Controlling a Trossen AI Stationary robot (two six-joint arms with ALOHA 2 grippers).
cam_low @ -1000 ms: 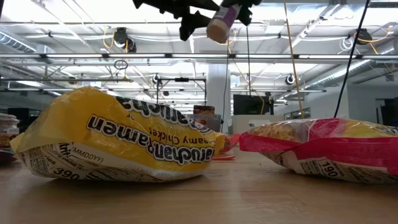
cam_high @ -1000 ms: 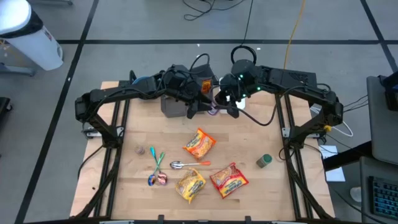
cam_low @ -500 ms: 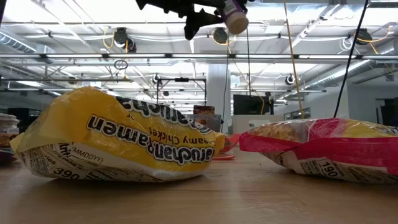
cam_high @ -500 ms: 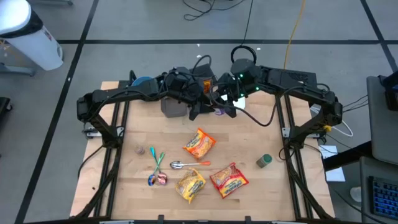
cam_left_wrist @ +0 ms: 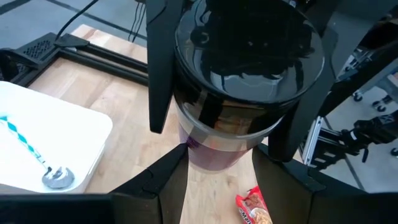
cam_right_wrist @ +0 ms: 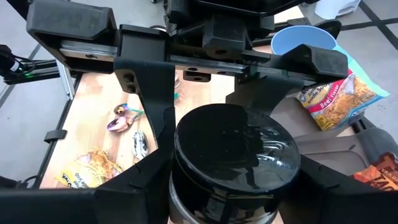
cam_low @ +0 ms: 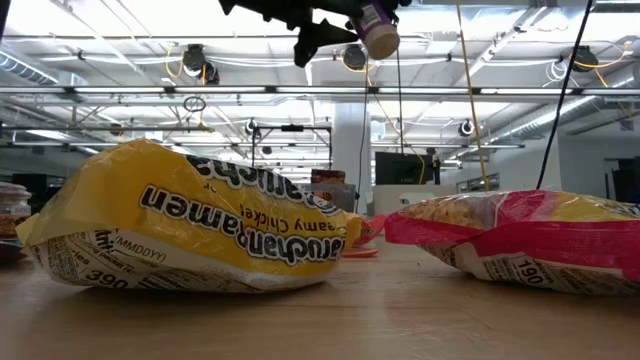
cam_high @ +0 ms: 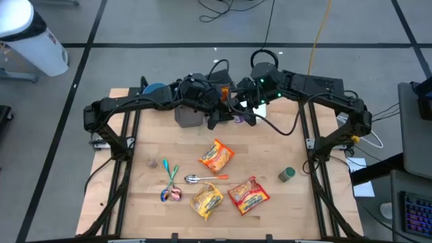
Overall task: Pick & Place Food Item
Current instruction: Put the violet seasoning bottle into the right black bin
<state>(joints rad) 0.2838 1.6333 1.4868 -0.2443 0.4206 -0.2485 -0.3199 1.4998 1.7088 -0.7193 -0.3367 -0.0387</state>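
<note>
A jar with a black lid and a purple label hangs high over the table's far middle, between both grippers. My left gripper comes from the left and is shut on its glass body. My right gripper comes from the right and is shut on the lid. In the low view the jar shows tilted at the top edge, its pale bottom toward the camera. Three ramen packets lie flat on the wood below. My left gripper pinches the jar's glass body just below the lid between its two fingers, coming slanting down from the table's left. The jar is lifted clear of the table and tilted. My right gripper pinches the black lid's rim between its two fingers, slanting down from the table's right. Its fingers stand on opposite sides of the lid.
A grey bin and a blue bowl stand at the far left under the left arm. A spoon, two crossed spoons and a green-lidded jar lie on the near half. A white tray holds a spoon.
The jar has swung a little up and toward the table's right between the two grippers and has changed its tilt. Both grippers keep their hold.
</note>
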